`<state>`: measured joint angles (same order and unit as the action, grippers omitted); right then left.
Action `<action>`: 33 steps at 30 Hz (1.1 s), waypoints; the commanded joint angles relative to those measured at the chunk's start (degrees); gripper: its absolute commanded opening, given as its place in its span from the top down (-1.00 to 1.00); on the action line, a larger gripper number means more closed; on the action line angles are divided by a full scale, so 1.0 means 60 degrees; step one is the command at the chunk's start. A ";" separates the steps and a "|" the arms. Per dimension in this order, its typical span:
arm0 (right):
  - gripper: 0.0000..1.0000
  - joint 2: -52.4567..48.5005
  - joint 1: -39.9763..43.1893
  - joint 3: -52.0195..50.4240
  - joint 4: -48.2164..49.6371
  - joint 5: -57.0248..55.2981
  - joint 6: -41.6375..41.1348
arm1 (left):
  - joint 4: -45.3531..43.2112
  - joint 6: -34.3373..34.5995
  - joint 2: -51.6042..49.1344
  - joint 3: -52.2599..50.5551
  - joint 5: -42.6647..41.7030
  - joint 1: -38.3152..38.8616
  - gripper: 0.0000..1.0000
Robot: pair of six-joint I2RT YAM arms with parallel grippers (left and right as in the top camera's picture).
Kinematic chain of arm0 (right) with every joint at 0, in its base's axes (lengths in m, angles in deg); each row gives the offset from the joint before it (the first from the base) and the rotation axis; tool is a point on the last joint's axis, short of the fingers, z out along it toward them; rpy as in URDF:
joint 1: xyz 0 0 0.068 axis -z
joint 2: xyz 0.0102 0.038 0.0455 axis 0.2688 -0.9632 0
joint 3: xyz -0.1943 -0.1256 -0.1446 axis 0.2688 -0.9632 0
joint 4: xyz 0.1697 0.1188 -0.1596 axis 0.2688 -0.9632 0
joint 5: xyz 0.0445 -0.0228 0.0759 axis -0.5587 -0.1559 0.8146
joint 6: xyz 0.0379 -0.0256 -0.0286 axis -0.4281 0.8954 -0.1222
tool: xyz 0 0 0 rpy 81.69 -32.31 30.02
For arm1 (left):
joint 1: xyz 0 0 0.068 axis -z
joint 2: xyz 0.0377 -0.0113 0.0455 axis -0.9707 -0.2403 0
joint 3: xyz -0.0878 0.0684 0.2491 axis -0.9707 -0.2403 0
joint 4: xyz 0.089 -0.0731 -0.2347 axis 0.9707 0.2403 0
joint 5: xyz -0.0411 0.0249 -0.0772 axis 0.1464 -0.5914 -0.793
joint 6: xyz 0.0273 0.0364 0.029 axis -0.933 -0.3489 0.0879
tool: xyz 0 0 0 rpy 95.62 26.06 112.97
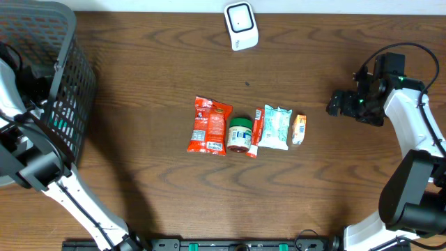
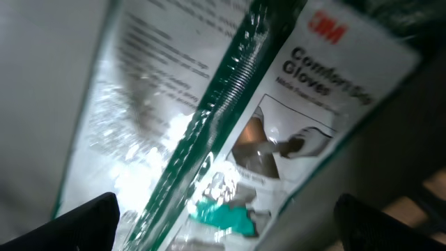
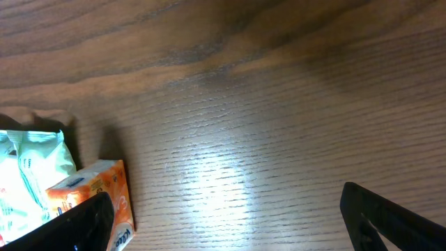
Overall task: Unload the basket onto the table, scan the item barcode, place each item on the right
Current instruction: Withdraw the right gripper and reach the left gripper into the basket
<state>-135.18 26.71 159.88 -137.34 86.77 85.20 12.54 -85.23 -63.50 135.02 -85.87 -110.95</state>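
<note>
Nothing picked yet: left gripper (image 2: 237, 226) open over the glove packet (image 2: 313, 90), right gripper (image 3: 226, 219) open too; next I close on an item.

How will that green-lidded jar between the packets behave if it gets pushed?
The green-lidded jar looks round and seems to lie on its side, so it would probably roll. It looks rigid, so likely firm to grip, though its smooth wall might slip.
</note>
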 commanded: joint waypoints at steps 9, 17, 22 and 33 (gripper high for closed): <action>-0.99 0.0029 -0.0040 0.0106 -0.0004 -0.0084 -0.0029 | -0.0062 -0.1045 -0.0539 -0.0098 -0.0874 -0.0033 -0.96; -0.99 0.0029 -0.0040 0.0106 -0.0004 -0.0084 -0.0029 | -0.0597 -0.1049 -0.0543 -0.0739 -0.0871 -0.0033 -0.96; -0.99 0.0029 -0.0040 0.0106 -0.0007 -0.0084 -0.0029 | -0.1086 -0.0973 -0.0543 -0.1406 -0.0208 -0.0022 -0.96; -0.99 0.0029 -0.0040 0.0106 -0.0004 -0.0084 -0.0029 | -0.1388 -0.0907 -0.0535 -0.1596 -0.0153 -0.0025 -0.02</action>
<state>-135.18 26.71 159.88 -137.31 86.77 85.20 3.93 -90.83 -64.46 127.26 -85.85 -111.27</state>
